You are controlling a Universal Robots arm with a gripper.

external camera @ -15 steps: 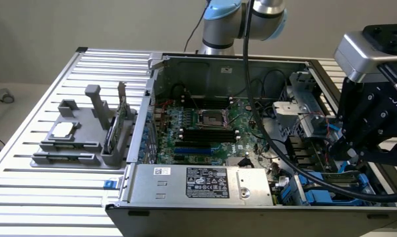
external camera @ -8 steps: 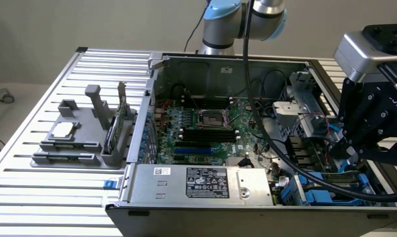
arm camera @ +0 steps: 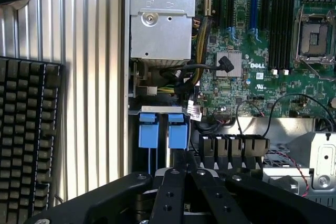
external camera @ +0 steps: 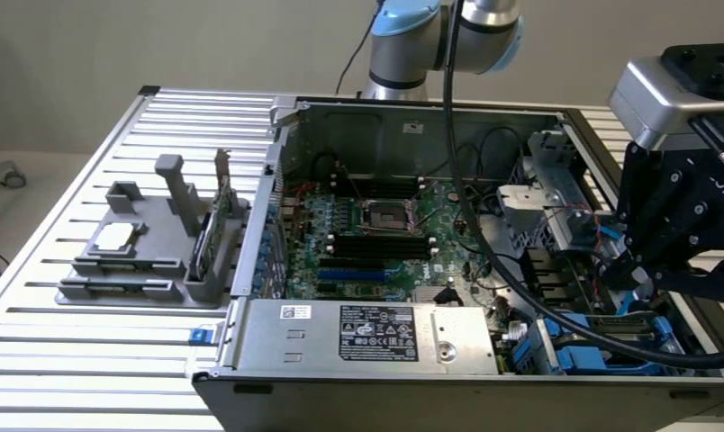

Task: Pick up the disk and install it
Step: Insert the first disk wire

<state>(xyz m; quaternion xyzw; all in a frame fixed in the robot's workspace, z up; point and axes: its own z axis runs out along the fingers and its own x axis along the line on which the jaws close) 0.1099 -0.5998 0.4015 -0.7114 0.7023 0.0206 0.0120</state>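
The gripper [arm camera: 182, 157] hangs at the right edge of the exterior view, over the lower right corner of the open chassis [external camera: 293, 112]. It is closed. The disk [arm camera: 163, 131] lies just ahead of it, standing on edge in the drive bay with its blue rail ends showing. Its long axis appears to follow the gripper's approach line. The power supply [external camera: 350, 333] lies to the exterior view's left.

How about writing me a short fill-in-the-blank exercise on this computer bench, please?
1. The gripper hangs over the computer case at the exterior view's ____.
2. The two plastic tabs inside the case are ____.
3. The keyboard beside the case is ____.
Missing words: right; blue; black.
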